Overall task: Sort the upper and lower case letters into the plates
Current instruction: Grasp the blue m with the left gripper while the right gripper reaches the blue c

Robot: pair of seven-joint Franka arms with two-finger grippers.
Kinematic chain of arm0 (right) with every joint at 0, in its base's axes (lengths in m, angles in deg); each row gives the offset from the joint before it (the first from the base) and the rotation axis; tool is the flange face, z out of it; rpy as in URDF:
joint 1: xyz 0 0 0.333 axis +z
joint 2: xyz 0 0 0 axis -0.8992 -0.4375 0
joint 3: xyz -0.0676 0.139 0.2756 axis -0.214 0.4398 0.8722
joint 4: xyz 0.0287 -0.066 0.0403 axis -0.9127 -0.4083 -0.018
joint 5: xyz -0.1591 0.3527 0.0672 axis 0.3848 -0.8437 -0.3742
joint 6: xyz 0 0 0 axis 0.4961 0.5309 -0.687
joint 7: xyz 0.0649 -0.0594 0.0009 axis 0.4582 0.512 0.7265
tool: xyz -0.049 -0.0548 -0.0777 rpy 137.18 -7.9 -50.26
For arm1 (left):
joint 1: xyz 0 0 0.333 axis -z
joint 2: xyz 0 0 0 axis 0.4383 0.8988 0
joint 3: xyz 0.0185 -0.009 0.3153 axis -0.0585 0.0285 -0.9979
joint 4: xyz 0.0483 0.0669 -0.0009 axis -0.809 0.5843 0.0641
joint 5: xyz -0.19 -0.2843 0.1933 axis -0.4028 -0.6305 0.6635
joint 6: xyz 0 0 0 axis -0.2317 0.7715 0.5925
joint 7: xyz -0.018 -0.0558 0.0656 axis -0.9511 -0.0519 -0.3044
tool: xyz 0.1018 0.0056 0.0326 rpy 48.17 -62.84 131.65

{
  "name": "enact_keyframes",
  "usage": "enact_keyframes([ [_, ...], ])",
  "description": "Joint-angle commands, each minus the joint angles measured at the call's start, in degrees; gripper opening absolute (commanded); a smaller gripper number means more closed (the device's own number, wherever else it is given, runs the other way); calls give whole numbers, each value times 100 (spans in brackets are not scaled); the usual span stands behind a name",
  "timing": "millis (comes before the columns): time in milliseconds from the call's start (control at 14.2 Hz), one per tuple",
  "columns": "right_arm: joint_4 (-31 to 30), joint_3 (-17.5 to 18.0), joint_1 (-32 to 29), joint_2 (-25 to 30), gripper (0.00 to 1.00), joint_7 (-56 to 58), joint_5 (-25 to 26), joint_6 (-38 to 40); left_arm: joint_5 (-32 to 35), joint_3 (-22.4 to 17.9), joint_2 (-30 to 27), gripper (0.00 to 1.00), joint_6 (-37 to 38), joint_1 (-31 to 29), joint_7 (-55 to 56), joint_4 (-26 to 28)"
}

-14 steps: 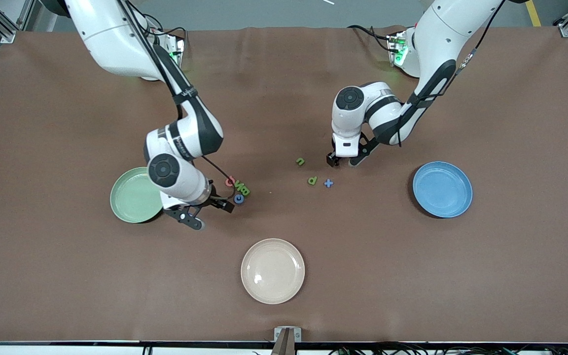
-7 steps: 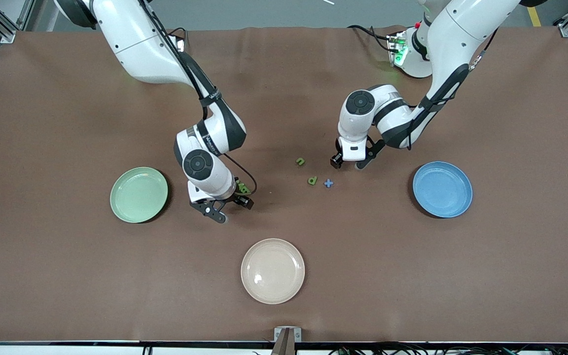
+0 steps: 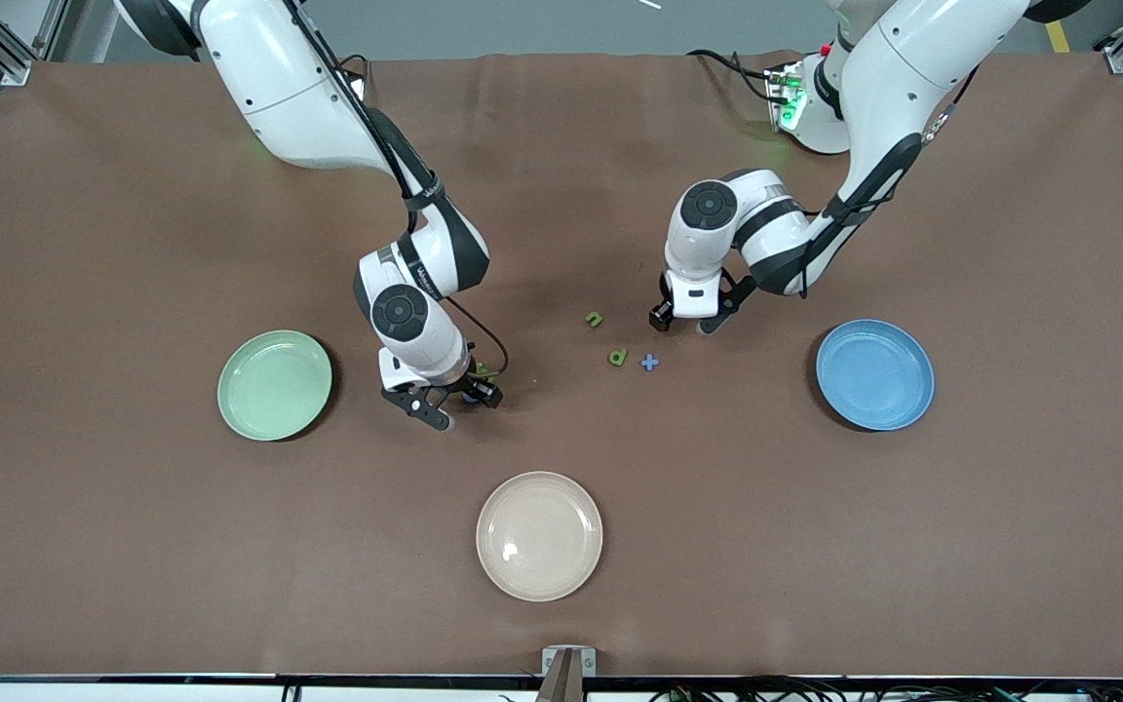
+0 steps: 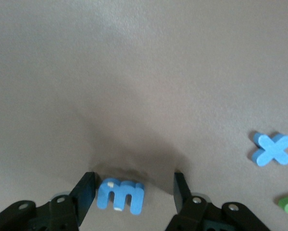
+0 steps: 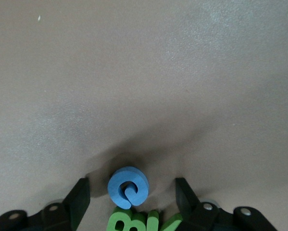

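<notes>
The cream plate [image 3: 539, 535] lies nearest on the counter [image 3: 133, 546]. Next, the right hand [image 3: 464, 405] is low and parted around a round blue letter [image 5: 128, 186] without gripping it, with the mint plate [image 3: 275, 384] at its nine o'clock. Farther, the left hand [image 3: 683, 324] is parted astride a blue m [image 4: 120, 195], unclamped; the blue cross [image 3: 650, 363] is at its seven o'clock and the blue plate [image 3: 874, 373] at four.
</notes>
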Motion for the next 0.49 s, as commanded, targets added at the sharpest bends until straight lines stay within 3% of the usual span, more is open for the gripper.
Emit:
enact_keyframes([
  [0,-143,-53,94,83,58,-111,17,-55,18,110,94,73,3,-61,19,-42],
  [212,-134,-53,51,101,9,-85,17,-2,18,136,94,66,12,-61,19,-33],
  [283,-125,-62,7,110,1,-50,17,15,18,136,94,65,12,-69,19,-33],
  [424,-99,-71,-125,171,0,230,52,294,18,136,94,56,12,-61,10,-33],
])
